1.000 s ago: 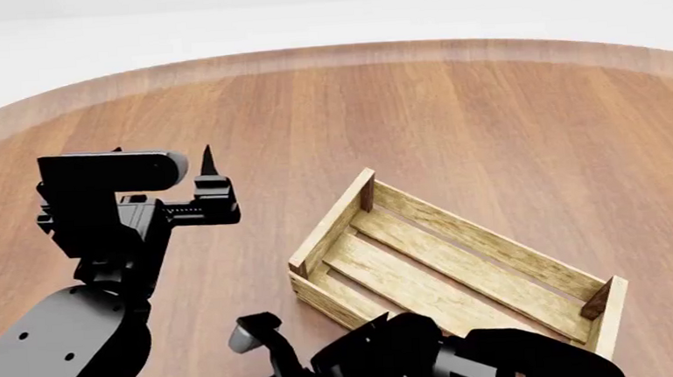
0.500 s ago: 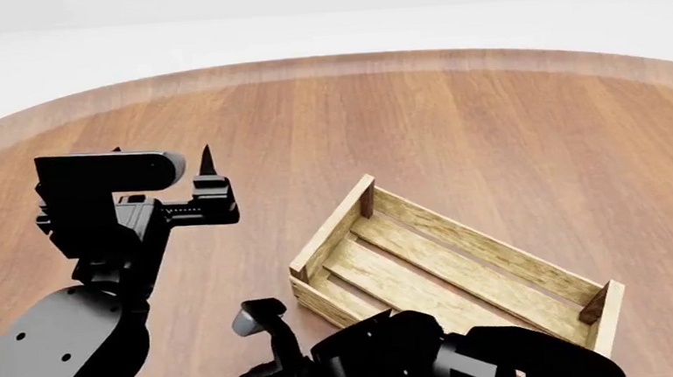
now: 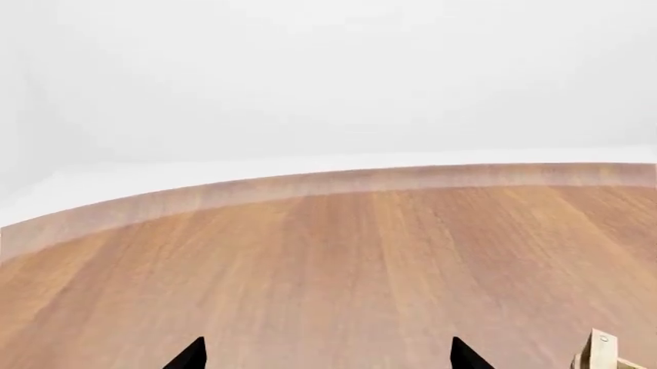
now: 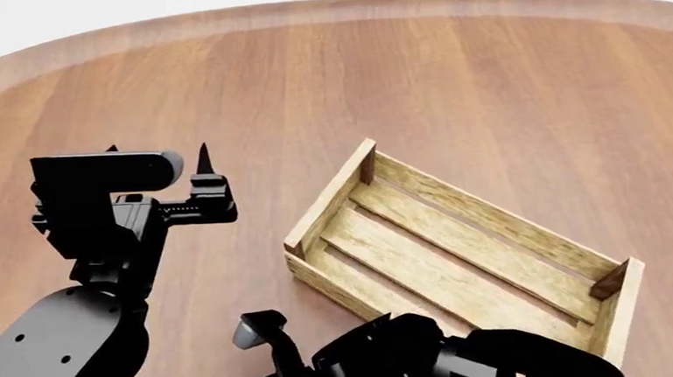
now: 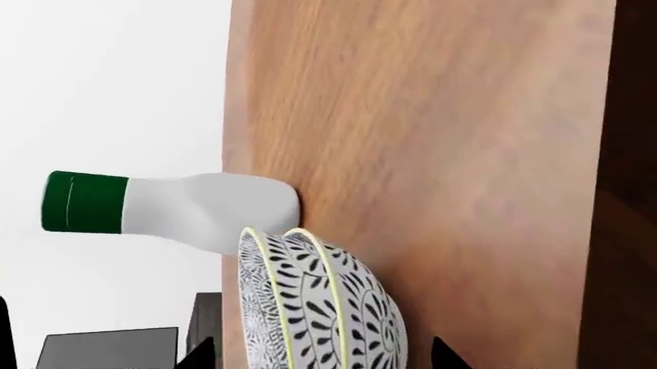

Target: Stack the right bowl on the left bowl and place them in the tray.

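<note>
**Bowls nested, tray not yet loaded**

In my right wrist view the two patterned bowls [image 5: 318, 307] already sit one inside the other on the worktop [image 5: 431, 138], just ahead of my right gripper [image 5: 318, 355]. Its two tips show either side of the stack, spread apart and, as far as I can see, touching nothing. A white bottle with a green cap [image 5: 165, 207] stands close behind the bowls, seemingly touching them.

My left gripper [image 4: 160, 169] hangs raised over bare wood, tips apart and empty. The tray [image 4: 458, 251] lies off to its right, with nothing in it. The head view does not show the bowls.

The risk I see is in the pickup. If I close on only the outer rim, the inner bowl may slide or tip out as I lift. If I push too far forward, I may knock the bottle over. Carrying the stack across, I could also catch a raised corner post of the tray.
</note>
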Motion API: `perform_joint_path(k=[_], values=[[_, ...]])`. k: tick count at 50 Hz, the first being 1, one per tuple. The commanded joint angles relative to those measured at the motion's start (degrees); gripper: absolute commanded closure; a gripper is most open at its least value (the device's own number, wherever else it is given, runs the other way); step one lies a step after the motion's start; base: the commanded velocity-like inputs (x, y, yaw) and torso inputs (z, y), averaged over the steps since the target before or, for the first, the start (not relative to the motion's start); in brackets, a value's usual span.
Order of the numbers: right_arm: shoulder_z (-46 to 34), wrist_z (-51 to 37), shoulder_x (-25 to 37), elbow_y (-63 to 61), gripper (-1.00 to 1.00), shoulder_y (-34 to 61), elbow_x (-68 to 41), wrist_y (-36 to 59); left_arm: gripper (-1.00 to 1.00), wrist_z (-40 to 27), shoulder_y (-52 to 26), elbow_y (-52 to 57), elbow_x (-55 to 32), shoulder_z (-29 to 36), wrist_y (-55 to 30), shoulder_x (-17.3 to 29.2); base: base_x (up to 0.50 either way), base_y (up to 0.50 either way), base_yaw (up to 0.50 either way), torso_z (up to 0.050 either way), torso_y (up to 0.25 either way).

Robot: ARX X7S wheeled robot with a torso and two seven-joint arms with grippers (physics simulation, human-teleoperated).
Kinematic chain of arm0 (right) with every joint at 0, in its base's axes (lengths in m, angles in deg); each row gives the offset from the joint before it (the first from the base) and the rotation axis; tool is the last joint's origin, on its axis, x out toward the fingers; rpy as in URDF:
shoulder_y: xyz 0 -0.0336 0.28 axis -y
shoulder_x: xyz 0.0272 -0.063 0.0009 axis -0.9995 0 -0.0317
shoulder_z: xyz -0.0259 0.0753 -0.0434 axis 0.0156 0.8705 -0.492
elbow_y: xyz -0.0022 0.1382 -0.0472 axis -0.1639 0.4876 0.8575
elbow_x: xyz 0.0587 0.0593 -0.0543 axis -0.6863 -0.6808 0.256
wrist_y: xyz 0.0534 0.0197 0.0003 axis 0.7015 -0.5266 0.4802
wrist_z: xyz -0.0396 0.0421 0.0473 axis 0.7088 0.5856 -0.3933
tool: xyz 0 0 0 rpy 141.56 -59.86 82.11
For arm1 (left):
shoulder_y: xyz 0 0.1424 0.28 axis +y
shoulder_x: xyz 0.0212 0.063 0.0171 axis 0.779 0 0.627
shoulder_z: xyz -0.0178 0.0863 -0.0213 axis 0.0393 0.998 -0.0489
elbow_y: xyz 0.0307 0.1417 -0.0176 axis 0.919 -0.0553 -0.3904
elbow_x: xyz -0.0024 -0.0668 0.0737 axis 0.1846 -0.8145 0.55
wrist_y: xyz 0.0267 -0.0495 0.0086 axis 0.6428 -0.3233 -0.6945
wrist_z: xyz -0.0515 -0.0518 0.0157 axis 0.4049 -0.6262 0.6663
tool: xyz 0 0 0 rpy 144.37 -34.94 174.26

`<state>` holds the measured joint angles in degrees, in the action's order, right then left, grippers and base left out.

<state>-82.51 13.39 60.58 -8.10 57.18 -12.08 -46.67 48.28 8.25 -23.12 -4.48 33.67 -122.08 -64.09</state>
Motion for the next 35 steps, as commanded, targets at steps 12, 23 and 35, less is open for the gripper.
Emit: perform_joint_path(k=[12, 23, 35], values=[[0.0, -2.1, -0.1, -0.6, 1.00, -0.8, 3.0, -0.5, -1.00, -0.2, 0.1, 0.1, -2.1, -1.6, -0.1, -0.3, 0.00, 0.00, 0.00, 0.000, 0.000], [0.0, -2.7, -0.1, -0.8, 1.00, -1.0, 2.7, -1.3, -1.00, -0.1, 0.1, 0.1, -3.1, -1.9, -0.5, -0.1, 0.00, 0.00, 0.00, 0.000, 0.000], [0.0, -3.4, -0.1, -0.6, 1.00, -0.8, 2.5, -2.4, -1.00, -0.3, 0.0, 0.1, -4.5, -3.2, -0.7, -0.2, 0.00, 0.00, 0.00, 0.000, 0.250]])
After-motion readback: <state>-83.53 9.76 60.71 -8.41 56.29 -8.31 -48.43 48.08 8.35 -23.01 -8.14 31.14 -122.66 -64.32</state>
